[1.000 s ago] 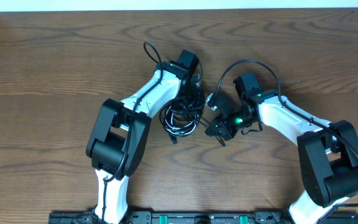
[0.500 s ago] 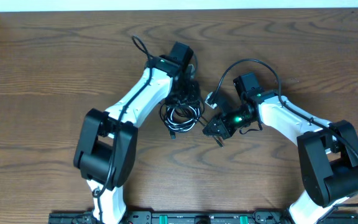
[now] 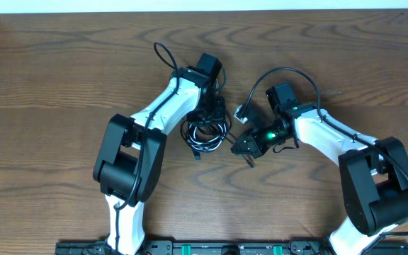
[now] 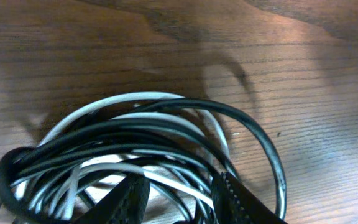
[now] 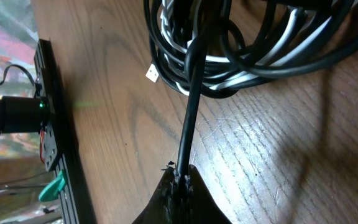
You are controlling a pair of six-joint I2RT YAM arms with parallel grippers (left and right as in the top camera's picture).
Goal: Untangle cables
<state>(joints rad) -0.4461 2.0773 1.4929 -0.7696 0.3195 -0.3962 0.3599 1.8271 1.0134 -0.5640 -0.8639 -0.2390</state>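
Note:
The cables lie as one tangled bundle of black loops with a white strand on the wooden table, between the two arms. My left gripper is at the bundle's far side. In the left wrist view it is open, its fingers straddling white and black strands of the cables. My right gripper is to the right of the bundle. In the right wrist view it is shut on one black cable that runs taut up into the bundle.
A small white plug end lies between the arms. Thick black arm wires arch over the right arm, another loops behind the left arm. A black rail runs along the table's front edge.
The left arm swung left and back, then returned a little to the right over the bundle, which shifted slightly. The right gripper stayed shut on its black cable.

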